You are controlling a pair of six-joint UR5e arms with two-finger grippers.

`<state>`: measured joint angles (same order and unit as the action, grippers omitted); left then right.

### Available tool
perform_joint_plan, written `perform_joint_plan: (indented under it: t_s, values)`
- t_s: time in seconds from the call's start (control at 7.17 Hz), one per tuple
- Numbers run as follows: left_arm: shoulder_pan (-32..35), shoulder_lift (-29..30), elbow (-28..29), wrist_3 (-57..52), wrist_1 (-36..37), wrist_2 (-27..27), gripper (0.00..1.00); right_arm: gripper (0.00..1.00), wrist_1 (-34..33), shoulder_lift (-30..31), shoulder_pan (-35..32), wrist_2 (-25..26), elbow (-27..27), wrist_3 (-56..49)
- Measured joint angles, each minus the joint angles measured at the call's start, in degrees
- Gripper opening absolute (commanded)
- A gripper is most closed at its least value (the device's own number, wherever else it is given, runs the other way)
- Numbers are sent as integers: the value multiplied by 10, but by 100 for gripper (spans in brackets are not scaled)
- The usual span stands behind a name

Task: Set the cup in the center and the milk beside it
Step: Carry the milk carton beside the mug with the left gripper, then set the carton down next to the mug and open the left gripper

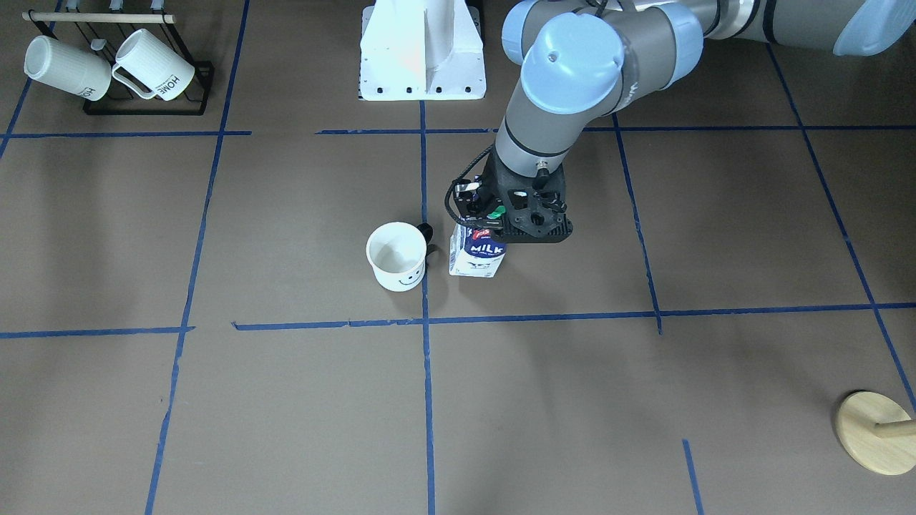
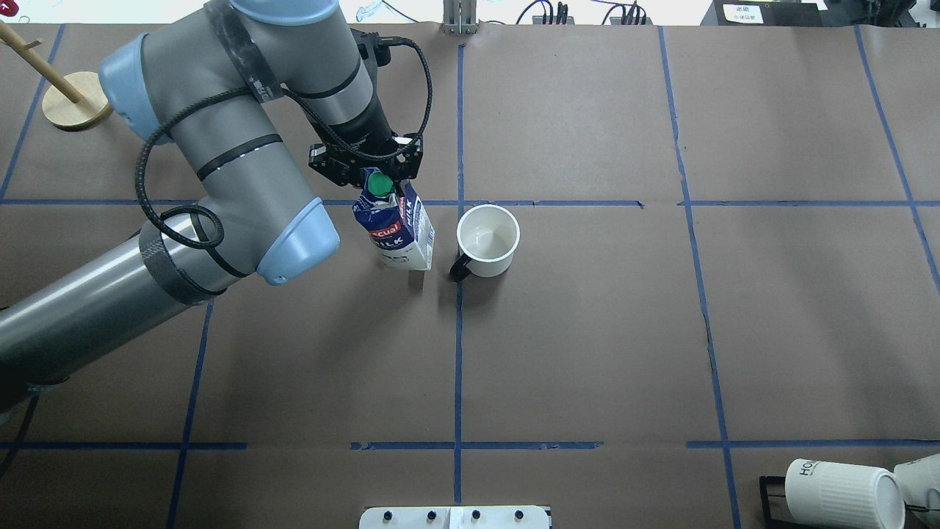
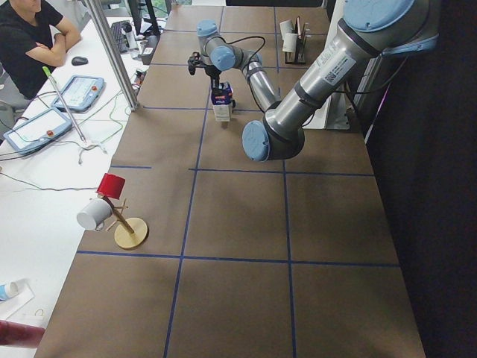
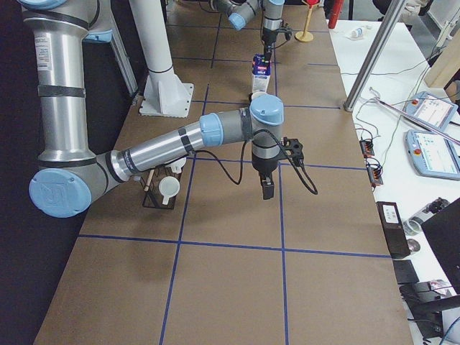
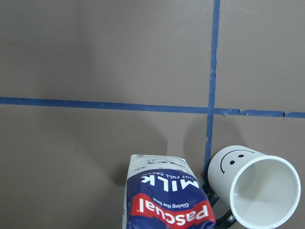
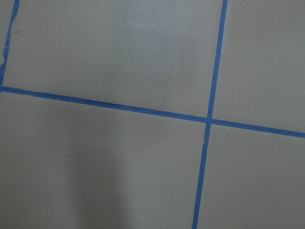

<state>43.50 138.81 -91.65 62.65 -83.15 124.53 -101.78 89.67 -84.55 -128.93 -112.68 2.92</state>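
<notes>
Left pincer (image 2: 378,178) clamps milk (image 2: 402,234) top | dark blue-white carton, green cap | beside smiley cup (image 2: 487,240)

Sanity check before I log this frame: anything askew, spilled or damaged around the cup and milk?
Nothing stands out. The cup stands upright and empty beside the center tape line. The milk is held close beside it, cap on, with the left gripper fingers at its top. No spill or damage is visible.

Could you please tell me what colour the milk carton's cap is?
The cap is green, clearest in the overhead exterior view.
</notes>
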Motion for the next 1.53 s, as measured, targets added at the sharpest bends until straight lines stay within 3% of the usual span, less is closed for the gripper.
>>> perform_joint_plan:
  t_s: [0.56,0.7,0.84,0.98,1.53]
  values:
    - [-20,38,41,16,-2,-16,10,100,2,4,0,0,1,-1]
    - [-24,38,43,17,-2,-23,40,100,2,4,0,0,1,0]
    - [-25,38,43,17,-2,-27,85,100,2,4,0,0,0,1]
    - [-26,38,43,17,-2,-28,100,100,2,3,0,0,0,2]
    - [-26,38,38,17,-2,-29,100,100,2,2,0,1,1,6]
